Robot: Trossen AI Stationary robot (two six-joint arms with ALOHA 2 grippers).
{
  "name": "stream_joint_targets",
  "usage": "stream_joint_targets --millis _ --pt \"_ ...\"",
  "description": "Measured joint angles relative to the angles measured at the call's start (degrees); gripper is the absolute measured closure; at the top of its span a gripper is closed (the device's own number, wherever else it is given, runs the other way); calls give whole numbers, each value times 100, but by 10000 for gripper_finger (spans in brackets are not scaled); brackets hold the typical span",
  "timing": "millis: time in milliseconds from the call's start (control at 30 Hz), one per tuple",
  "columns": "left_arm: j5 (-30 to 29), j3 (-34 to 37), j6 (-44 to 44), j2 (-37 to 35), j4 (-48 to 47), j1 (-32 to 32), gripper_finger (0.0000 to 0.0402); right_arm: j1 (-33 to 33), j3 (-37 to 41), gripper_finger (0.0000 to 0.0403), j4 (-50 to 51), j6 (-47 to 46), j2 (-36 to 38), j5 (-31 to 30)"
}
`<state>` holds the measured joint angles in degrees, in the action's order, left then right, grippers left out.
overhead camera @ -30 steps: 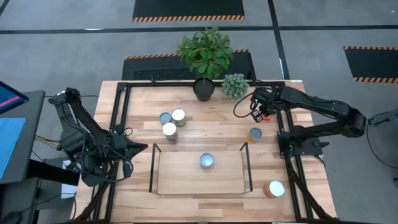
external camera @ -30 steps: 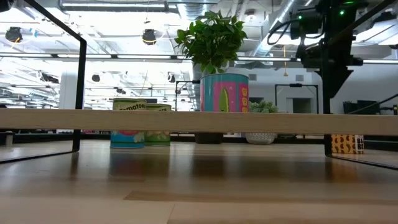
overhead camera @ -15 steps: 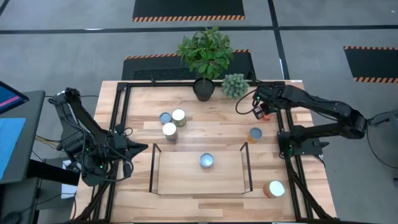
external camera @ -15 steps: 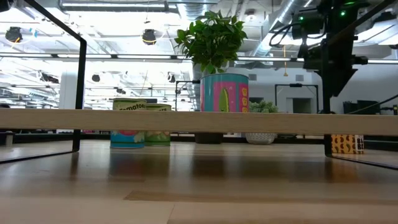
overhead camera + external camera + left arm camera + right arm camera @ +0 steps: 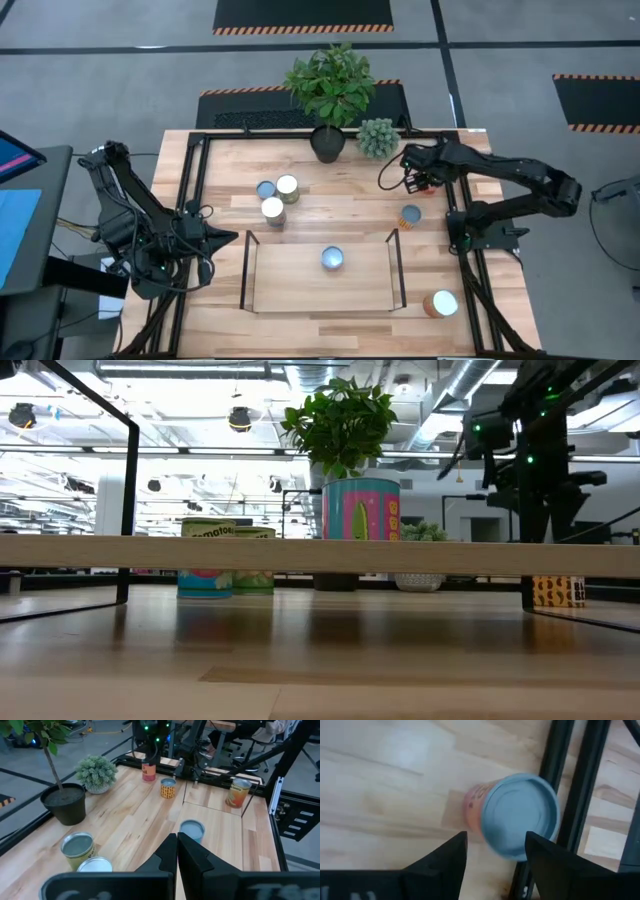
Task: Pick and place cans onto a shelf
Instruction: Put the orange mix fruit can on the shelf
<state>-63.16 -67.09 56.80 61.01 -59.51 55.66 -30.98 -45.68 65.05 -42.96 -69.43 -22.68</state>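
Your shelf [image 5: 320, 300] holds one can [image 5: 333, 259], standing at its middle. Three cans [image 5: 274, 198] stand grouped behind it, one [image 5: 410, 216] just outside its right end, one [image 5: 440, 303] at the table's front right. Your right gripper [image 5: 495, 851] hovers over a reddish can [image 5: 515, 817] by the rear frame, fingers spread, gripping nothing. Your left gripper [image 5: 177, 851] waits at the left edge, fingers closed together and empty.

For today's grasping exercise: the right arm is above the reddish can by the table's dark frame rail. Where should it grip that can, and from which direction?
Grip the reddish can across its round side wall, coming straight down from above. It stands upright, lid up, and the right gripper already has its fingers open over it. The frame rail sits close on one side, so I would keep a finger clear of it.
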Motion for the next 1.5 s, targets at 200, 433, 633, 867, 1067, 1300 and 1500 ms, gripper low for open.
stream_joint_targets --millis 200,433,633,867,1067,1300,1500 --pt "2 0 -7 0 -4 0 401 9 206 188 -481 -16 -167 18" --pt "4 0 -7 -2 -4 0 401 15 181 200 -697 122 -629 19" --pt "4 0 -4 -2 0 0 401 28 182 260 -589 142 -715 -138" --pt "4 0 -4 -2 2 0 401 116 63 389 -237 289 -334 91" --pt "2 0 -4 -2 2 0 402 546 -645 397 153 289 278 73" --pt "110 0 -2 -2 2 0 401 1710 -1794 398 -190 237 822 358" --pt "136 0 -7 -1 0 0 401 2950 -2408 398 -1805 739 797 326"
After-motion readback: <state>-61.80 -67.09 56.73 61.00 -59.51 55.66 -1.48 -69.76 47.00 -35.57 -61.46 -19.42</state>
